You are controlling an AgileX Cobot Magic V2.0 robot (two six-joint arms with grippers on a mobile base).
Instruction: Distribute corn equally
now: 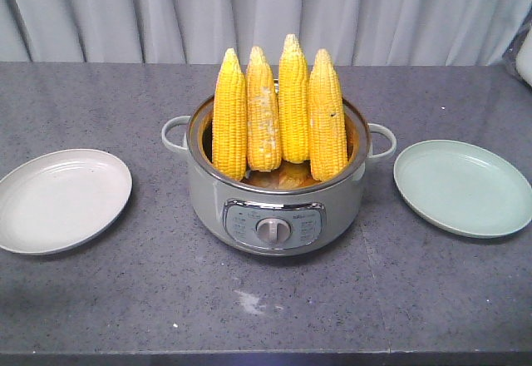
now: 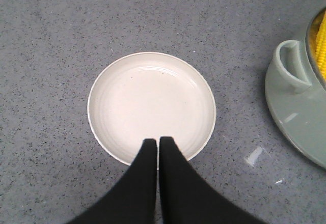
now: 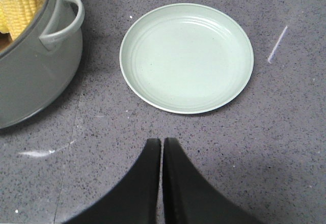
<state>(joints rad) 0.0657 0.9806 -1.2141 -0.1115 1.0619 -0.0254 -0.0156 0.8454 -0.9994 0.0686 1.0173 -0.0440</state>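
A pale grey curtain point(image 1: 125, 8) hangs behind a dark speckled grey tabletop point(image 1: 100, 299). At its middle stands a grey-green pot point(image 1: 274, 208) with two loop handles and a dial point(image 1: 273, 230) on a front panel.

The corn point(image 1: 293, 100) is all in the pot: four husked cobs standing upright side by side in a row, points up, their upper halves rising well above the rim. The kernels are bright yellow; the second cob from the left looks paler and patchy, and the rightmost one has a small dark mark on its side.

A white plate point(image 1: 62, 200) lies left of the pot and a light green plate point(image 1: 463, 187) lies right of it, each apart from the pot and bare.

The left end effector point(image 2: 158, 142) points down over the white plate, its black fingers pressed together and holding nothing, the tips lying over the plate's near rim in the wrist view. The right end effector point(image 3: 162, 142) is likewise pressed together and empty, its tips over bare tabletop just short of the green plate, with the pot's handle off to its left.
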